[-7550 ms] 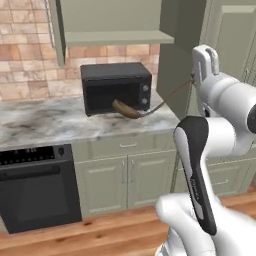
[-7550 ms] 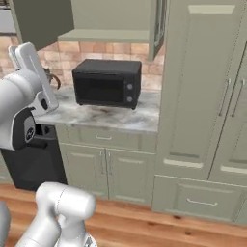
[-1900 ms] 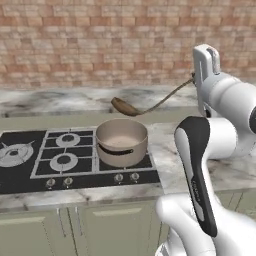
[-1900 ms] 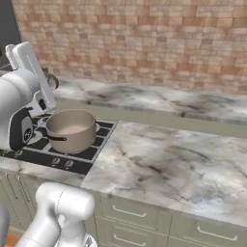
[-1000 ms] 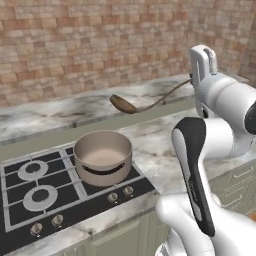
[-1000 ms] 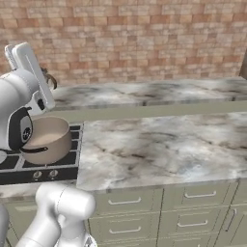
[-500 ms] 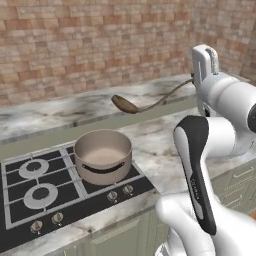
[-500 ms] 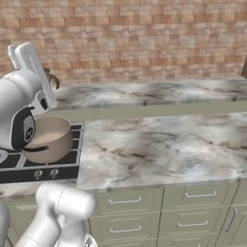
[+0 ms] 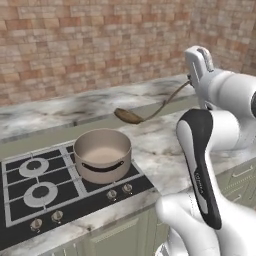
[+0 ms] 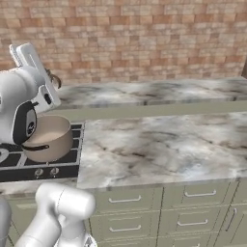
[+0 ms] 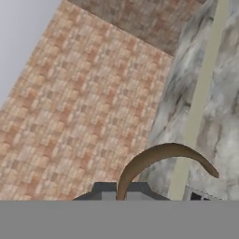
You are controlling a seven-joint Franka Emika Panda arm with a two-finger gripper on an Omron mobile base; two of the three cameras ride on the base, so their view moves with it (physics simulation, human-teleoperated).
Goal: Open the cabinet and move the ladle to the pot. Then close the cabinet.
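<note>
The brown ladle (image 9: 131, 116) hangs in the air, its oval bowl end just above and behind the pot (image 9: 103, 155), its thin curved handle running up to my gripper (image 9: 191, 80) at the right, which is shut on the handle's end. In the hand view the ladle's handle (image 11: 158, 158) arcs out from between the fingers. The tan pot (image 10: 49, 138) stands on the black stove's front right burner. The cabinet is out of view.
The black gas stove (image 9: 30, 188) lies at the left in the marble counter (image 10: 159, 149). A brick wall (image 10: 144, 38) runs behind the counter. Green base drawers (image 10: 169, 212) sit under the counter.
The base has stayed put; only the arm and the ladle have shifted a little. The ladle stays held in the shut gripper, its bowl end near the pot.
</note>
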